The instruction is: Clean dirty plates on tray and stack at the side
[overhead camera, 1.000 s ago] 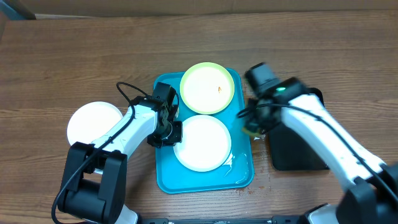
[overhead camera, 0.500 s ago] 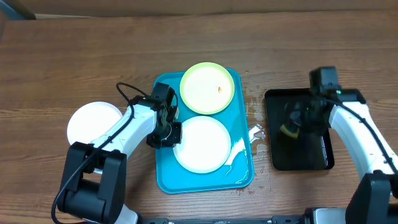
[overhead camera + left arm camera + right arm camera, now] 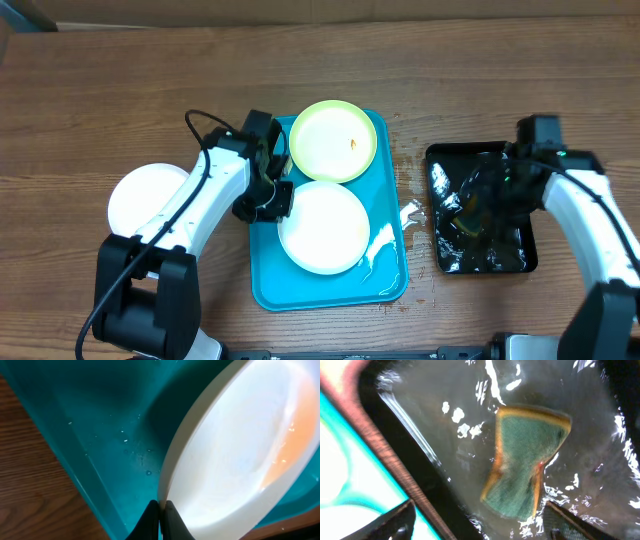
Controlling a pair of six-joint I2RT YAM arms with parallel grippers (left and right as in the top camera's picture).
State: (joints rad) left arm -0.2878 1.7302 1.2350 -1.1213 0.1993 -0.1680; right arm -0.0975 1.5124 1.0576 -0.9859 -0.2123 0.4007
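Plate (image 3: 240, 450) rim clamped in left tool (image 3: 161, 510), inside tray (image 3: 100, 420); right tool (image 3: 480, 521) spread apart above sponge (image 3: 527, 460).

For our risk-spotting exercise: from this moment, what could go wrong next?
The left fingers pinch only the thin rim of the white plate; it could slip when lifted. The sponge lies soaking in the black tray; carrying it over may add drips to the spilled water on the table beside the blue tray.
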